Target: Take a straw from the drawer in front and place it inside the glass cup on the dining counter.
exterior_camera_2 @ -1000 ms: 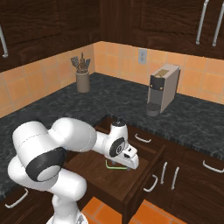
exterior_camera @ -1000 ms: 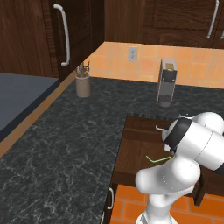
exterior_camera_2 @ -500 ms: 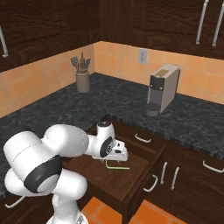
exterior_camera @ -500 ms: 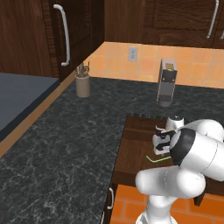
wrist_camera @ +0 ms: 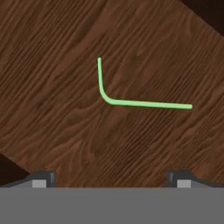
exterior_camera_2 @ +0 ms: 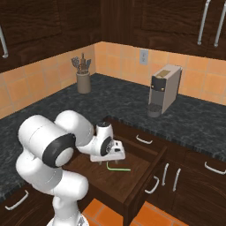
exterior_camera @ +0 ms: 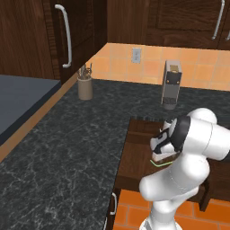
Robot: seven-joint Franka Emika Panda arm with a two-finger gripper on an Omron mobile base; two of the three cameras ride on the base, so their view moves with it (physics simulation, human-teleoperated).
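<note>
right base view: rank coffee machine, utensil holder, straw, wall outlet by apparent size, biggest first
1. coffee machine
2. utensil holder
3. straw: long but very thin, and nearer the camera, so its rank against the holder is unsure
4. wall outlet: smallest, and farthest back

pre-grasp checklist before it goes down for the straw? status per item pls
1. Drawer pulled open, floor exposed: ok.
2. Straw lying flat on the drawer floor, whole length visible in the hand view: ok.
3. Gripper open, nothing between the fingertips: ok.
4. Gripper above the straw, not touching it: ok; green shows just beneath the hand in the right base view.
5. Straw centred between the fingertips: cannot tell; it sits ahead of them in the hand view.
6. Nothing else lying near the straw: ok.
</note>
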